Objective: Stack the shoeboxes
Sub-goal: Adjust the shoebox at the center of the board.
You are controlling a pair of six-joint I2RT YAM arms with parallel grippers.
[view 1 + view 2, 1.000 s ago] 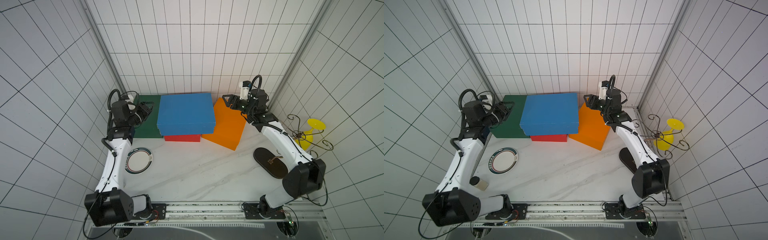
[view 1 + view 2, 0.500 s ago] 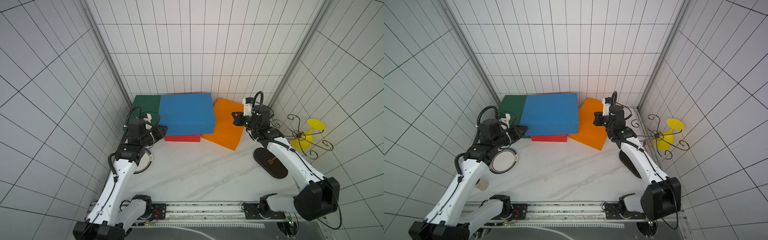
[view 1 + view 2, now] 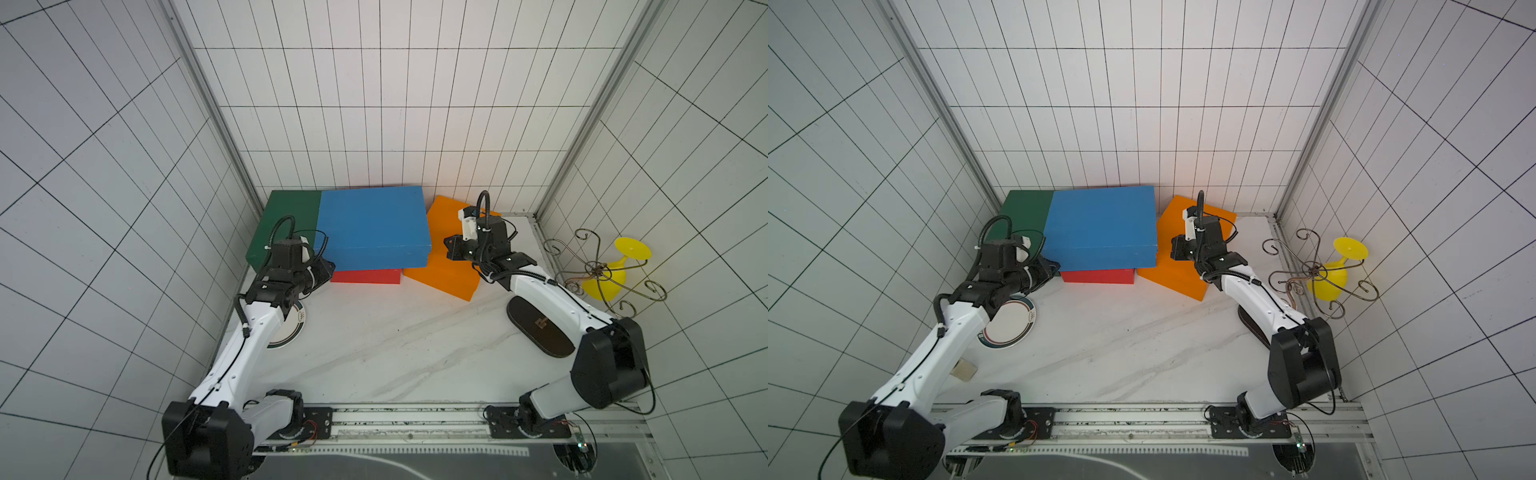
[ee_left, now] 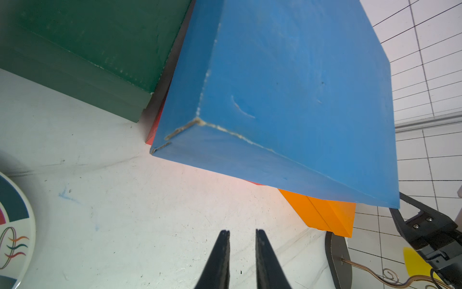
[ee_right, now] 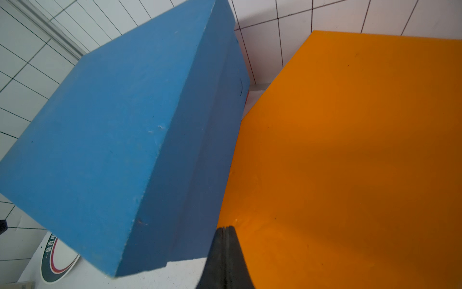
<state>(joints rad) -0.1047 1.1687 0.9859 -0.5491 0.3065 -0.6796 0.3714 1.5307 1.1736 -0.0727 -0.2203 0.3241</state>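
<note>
Left wrist view is showing left end effector (image 4: 242, 231) narrowly parted, empty. Right wrist view is showing right end effector (image 5: 226, 229) clenched, empty, near blue shoebox (image 5: 100, 125). Top views too small to tell.

In both top views, the blue box (image 3: 370, 224) is resting on the red box (image 3: 365, 276) at centre, with the green box (image 3: 286, 216) sitting to its left and the orange box (image 3: 444, 266) lying skewed to its right.

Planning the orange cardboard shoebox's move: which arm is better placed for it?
Likely right: the right gripper is over the orange cardboard shoebox; the left gripper sits beyond the blue cardboard shoebox.
</note>
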